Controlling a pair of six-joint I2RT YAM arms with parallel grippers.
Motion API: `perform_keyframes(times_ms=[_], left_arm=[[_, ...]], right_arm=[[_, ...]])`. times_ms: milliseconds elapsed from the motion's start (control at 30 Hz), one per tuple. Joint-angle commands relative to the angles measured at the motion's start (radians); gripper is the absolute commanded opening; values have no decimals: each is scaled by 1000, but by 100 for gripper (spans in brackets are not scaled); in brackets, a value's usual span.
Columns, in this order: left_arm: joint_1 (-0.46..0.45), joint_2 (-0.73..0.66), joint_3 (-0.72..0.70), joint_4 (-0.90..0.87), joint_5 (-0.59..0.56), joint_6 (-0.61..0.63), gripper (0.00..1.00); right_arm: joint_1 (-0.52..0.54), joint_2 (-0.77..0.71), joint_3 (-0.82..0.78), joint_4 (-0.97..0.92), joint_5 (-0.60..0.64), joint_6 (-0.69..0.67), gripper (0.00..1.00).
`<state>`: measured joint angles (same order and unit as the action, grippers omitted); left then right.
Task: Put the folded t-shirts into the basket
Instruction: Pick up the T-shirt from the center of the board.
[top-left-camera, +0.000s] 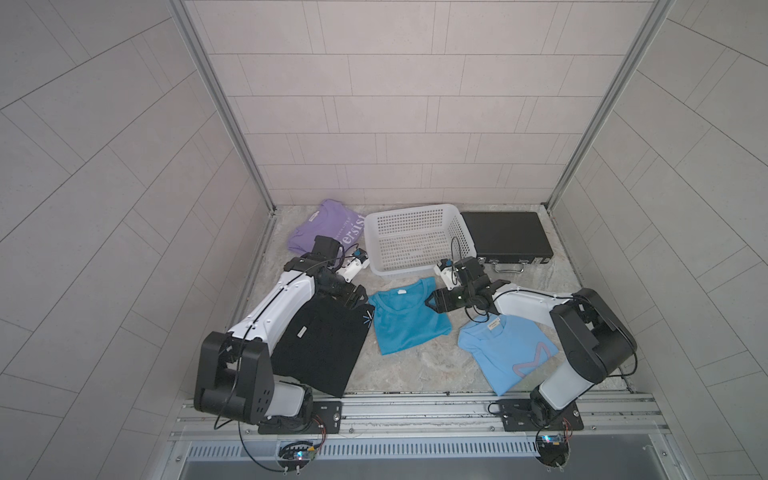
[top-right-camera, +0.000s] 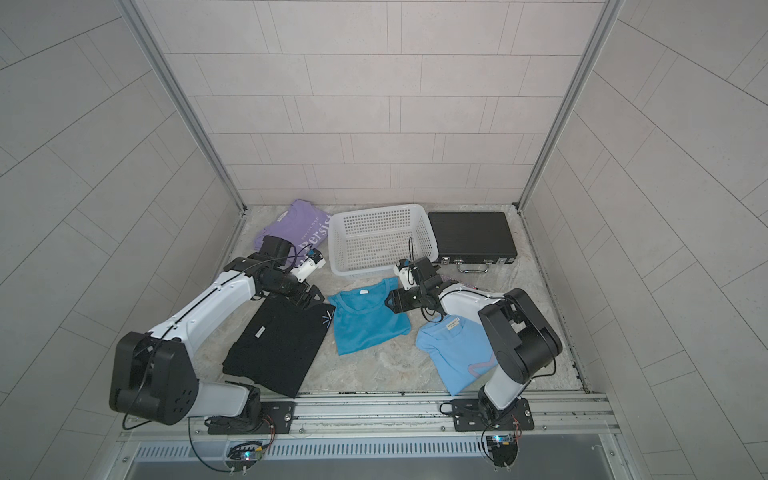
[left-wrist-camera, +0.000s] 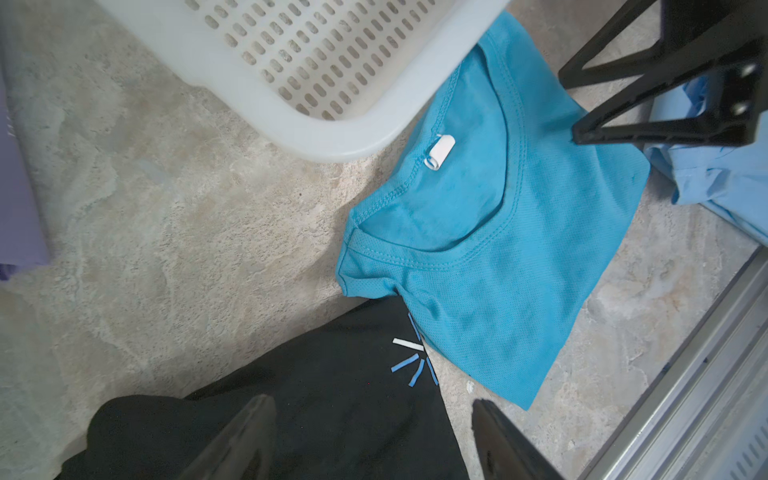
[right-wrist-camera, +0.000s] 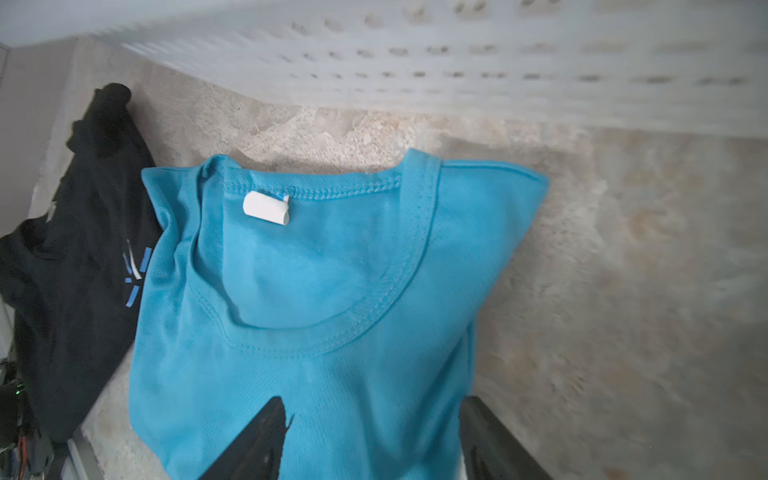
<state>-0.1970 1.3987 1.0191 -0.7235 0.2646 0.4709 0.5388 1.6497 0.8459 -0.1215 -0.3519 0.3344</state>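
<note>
Left arm (top-left-camera: 291, 293), right arm (top-left-camera: 525, 300), same build: white shells, bulky black joints, thin black cables (top-left-camera: 266, 305) trailing off; right gripper (top-left-camera: 431, 305) shows black triangular-frame fingers (left-wrist-camera: 665, 136).

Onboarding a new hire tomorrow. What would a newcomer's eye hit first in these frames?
The bright teal shirt lies mid-table, just in front of the white basket, which holds no shirts. Both arms lean in there: the right gripper is open over the teal shirt's edge, the left gripper open over the black shirt beside it. A lilac shirt and a black case flank the basket; the light blue shirt lies by the right arm's base.
</note>
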Motion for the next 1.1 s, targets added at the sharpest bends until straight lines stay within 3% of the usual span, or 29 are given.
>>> perform_keyframes(times_ms=[0, 233, 400, 633, 833, 1067], left_arm=[[2, 3, 16, 9, 21, -1, 76], [1, -10, -6, 29, 7, 26, 76], [2, -22, -14, 35, -2, 28, 76], [-6, -18, -25, 39, -40, 31, 76], [-15, -14, -35, 36, -62, 66, 76], [-19, -24, -69, 47, -92, 108, 76]], right_arm=[[13, -17, 51, -98, 112, -20, 66], [26, -62, 62, -240, 186, -147, 61], [45, 17, 155, -363, 122, -220, 53], [61, 49, 173, -389, 104, -267, 36], [70, 101, 238, -517, 134, -324, 22], [79, 114, 246, -578, 140, -485, 13]])
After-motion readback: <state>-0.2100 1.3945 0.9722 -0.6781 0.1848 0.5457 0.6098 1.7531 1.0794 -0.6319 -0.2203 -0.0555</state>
